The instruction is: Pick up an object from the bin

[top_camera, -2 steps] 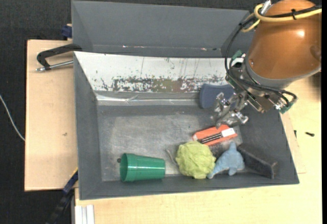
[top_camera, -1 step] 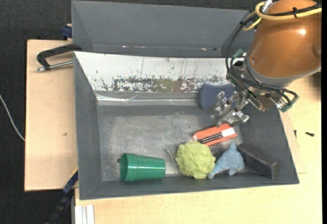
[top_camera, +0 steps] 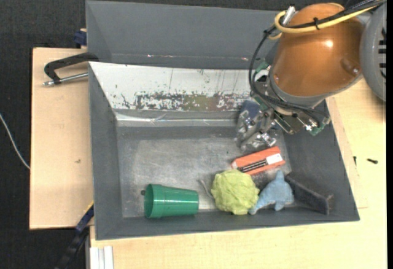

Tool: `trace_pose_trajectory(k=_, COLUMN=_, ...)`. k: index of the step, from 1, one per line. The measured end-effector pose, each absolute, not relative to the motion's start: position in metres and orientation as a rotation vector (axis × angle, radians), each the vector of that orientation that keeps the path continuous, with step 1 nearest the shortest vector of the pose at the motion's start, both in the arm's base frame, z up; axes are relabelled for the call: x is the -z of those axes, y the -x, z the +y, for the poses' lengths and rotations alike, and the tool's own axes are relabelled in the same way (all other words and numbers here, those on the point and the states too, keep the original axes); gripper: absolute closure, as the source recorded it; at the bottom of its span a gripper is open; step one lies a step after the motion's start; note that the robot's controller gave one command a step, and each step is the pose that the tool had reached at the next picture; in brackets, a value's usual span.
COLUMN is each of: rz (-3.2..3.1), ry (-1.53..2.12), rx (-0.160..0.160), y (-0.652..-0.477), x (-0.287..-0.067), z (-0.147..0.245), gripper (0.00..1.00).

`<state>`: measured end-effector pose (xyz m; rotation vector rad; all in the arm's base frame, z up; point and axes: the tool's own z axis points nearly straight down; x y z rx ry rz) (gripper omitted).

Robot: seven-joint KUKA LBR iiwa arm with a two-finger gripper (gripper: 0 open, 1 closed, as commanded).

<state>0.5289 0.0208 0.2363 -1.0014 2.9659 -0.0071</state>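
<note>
Orange wrist cover [top_camera: 313,53] over bin [top_camera: 103,157] right; tool [top_camera: 258,131] near orange-white box [top_camera: 259,161], open/closed unclear.

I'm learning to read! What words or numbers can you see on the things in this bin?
No text can be read here.
Orange box: a dark and white strip along one side, maybe print, too small to read.
Green cup, yellow-green ball, blue soft thing: no marks show.
</note>
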Motion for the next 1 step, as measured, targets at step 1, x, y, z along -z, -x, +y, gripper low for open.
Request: trace_pose_trajectory(k=1, rz=3.098, ry=0.518, rx=-0.001, y=-0.519, x=-0.2081, z=-0.005, gripper=0.0)
